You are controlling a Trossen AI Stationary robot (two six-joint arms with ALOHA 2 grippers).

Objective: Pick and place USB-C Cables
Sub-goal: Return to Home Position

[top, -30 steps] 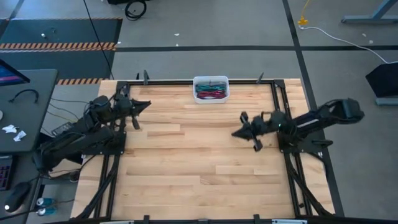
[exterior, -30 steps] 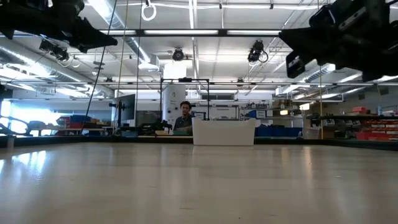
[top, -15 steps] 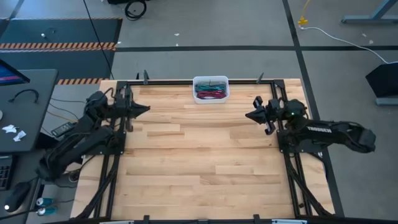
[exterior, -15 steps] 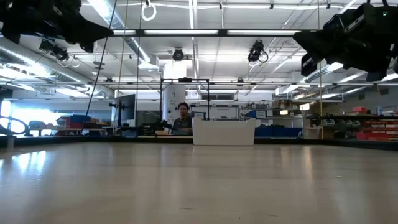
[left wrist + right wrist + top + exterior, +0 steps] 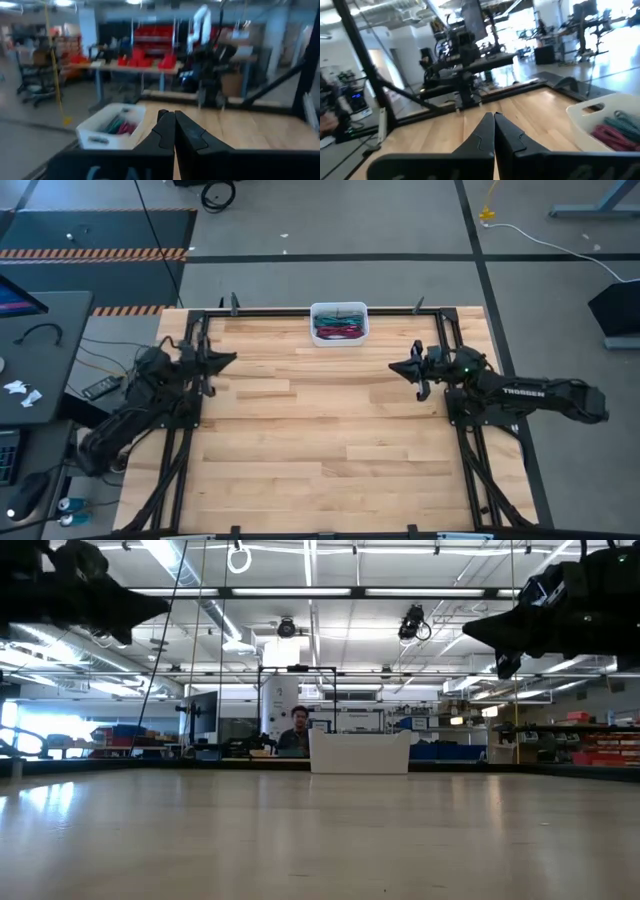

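The USB-C cables lie as teal, green and magenta bundles inside a white bin at the middle of the table's far edge; they also show in the left wrist view and the right wrist view. My left gripper hovers shut above the table's far left part, pointing right. My right gripper hovers shut above the far right part, pointing left. Both are raised off the table and hold nothing.
The white bin stands at the far edge. A black frame rail runs around the wooden table. A person sits in the room beyond the far edge. Bare wood fills the table's middle and near part.
My right arm has drawn back toward the table's right and far side, its gripper moving from near the middle to the far right part. My left gripper has shifted slightly toward the near side. Both stay shut.
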